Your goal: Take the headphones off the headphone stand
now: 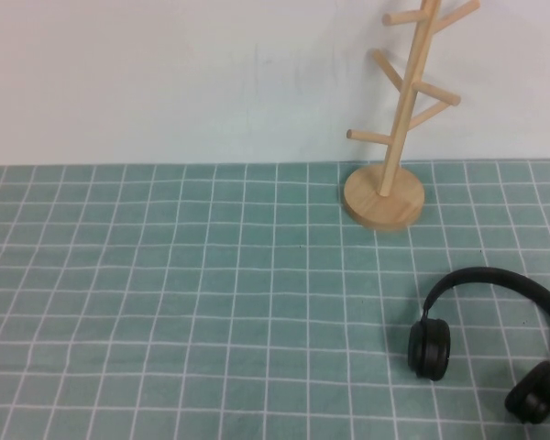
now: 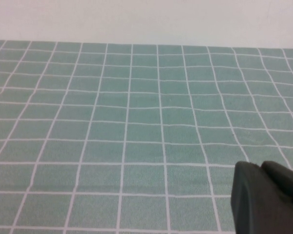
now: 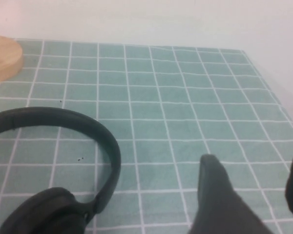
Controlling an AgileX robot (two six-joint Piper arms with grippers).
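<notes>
Already the headphones (image 1: 490,335) lie flat on the green checked tablecloth (image 1: 165,275) at the robot's right, off the headphone stand (image 1: 399,128) and well apart from it; one ear cup (image 1: 430,348) sits nearer the middle of the table, the other at the right edge of the high view, with the thin headband arching between them. The stand rises upright at the back of the table against the white wall (image 1: 165,73), its round disc base (image 1: 383,198) resting on the cloth and its pegs bare. The right gripper (image 3: 251,195) hovers low over the cloth just beside the headphones (image 3: 63,161), its two dark fingers spread apart with nothing between them. The left gripper (image 2: 268,197) sits far off on the robot's left over bare cloth; only a dark corner of it shows, but it is clenched shut.
</notes>
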